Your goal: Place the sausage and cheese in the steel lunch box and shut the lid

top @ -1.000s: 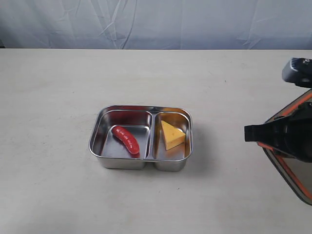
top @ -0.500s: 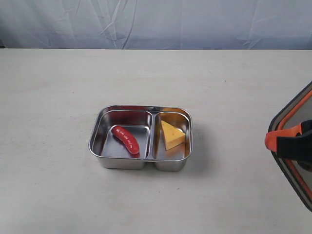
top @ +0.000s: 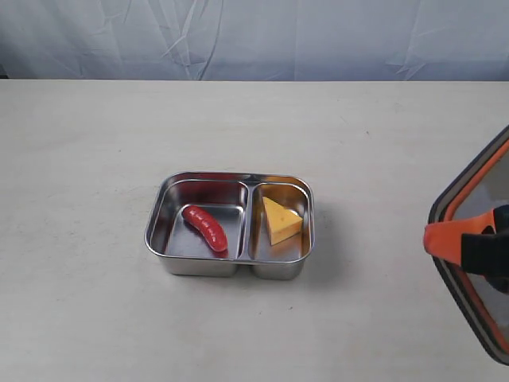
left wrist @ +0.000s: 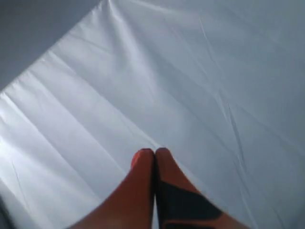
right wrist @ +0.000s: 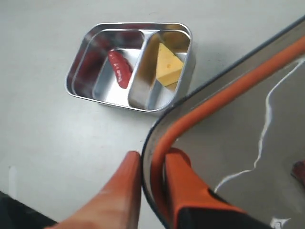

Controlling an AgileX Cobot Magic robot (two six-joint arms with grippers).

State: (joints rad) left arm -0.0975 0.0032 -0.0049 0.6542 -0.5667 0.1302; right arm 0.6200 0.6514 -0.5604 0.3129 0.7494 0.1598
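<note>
Pale, beige tabletop (top: 95, 159) runs back to a wrinkled grey-white cloth backdrop (top: 238, 40). Near the middle of the table stands the steel lunch box (top: 231, 176), its top open. Seen from the exterior view, the sausage (top: 205, 228) lies slantwise on the floor of the wider left compartment. The cheese (top: 281, 220) sits in the narrower right compartment, just across the divider, its point towards the back wall.

Well off to the right, apart from the box, the lid (top: 485, 195) is held tilted at the edge of the view, with a rounded corner turned towards the box and its orange seal showing along the rim. The right gripper (right wrist: 153, 162) has its jaws pinched on that rim, one orange finger on the outside and the other on the inside against the seal.

The left gripper (left wrist: 154, 155) shows only in its own wrist view, its two orange fingertips pressed together on nothing, facing the creased cloth.
</note>
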